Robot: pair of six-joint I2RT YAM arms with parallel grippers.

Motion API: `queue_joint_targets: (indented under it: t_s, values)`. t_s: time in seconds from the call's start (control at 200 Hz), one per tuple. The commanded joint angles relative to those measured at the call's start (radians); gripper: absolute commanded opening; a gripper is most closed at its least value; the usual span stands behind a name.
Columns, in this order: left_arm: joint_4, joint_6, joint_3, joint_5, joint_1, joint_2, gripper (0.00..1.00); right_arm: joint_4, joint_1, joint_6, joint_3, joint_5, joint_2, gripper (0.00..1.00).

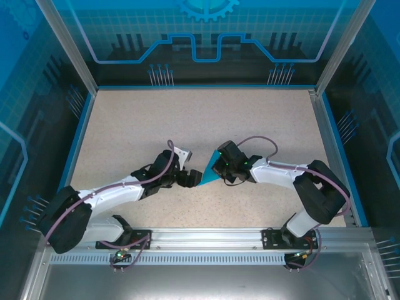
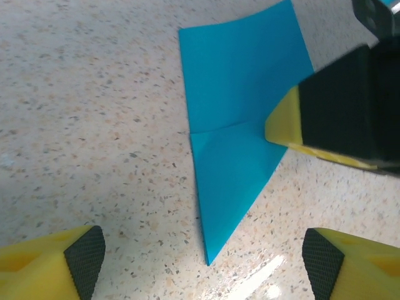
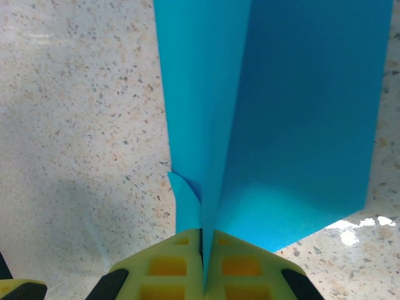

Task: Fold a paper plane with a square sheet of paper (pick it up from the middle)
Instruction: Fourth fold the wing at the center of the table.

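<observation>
Speckled beige surface, margins bare: one pointed cyan-blue folded paper sheet, pinched by right end effector; left end effector spread.

Bright, even overhead light; soft shadows and small glare patches on tabletop; wrist-view foreground slightly blurred.

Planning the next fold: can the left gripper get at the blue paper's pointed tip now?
Probably yes: the left gripper is open and the paper plane's tip lies free; the right gripper pinches farther up.
</observation>
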Motion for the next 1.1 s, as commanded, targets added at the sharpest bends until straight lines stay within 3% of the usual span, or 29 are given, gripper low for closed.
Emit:
queue_joint_targets:
  t_s: [0.0, 0.235, 0.545, 0.705, 1.095]
  values:
    - [0.138, 0.106, -0.029, 0.080, -0.017, 0.026, 0.83, -0.010, 0.003, 0.039, -0.006, -0.025, 0.022, 0.03]
    - [0.292, 0.267, -0.050, 0.106, -0.037, 0.150, 0.69, -0.036, -0.025, 0.053, 0.014, -0.097, 0.030, 0.03]
    - [0.483, 0.336, -0.054, 0.087, -0.073, 0.302, 0.52, -0.082, -0.049, 0.050, 0.072, -0.158, 0.057, 0.04]
    - [0.509, 0.367, -0.065, 0.087, -0.089, 0.323, 0.47, -0.103, -0.060, 0.050, 0.077, -0.178, 0.063, 0.05]
    - [0.521, 0.376, -0.070, 0.033, -0.095, 0.346, 0.21, -0.114, -0.084, 0.044, 0.115, -0.221, 0.071, 0.07]
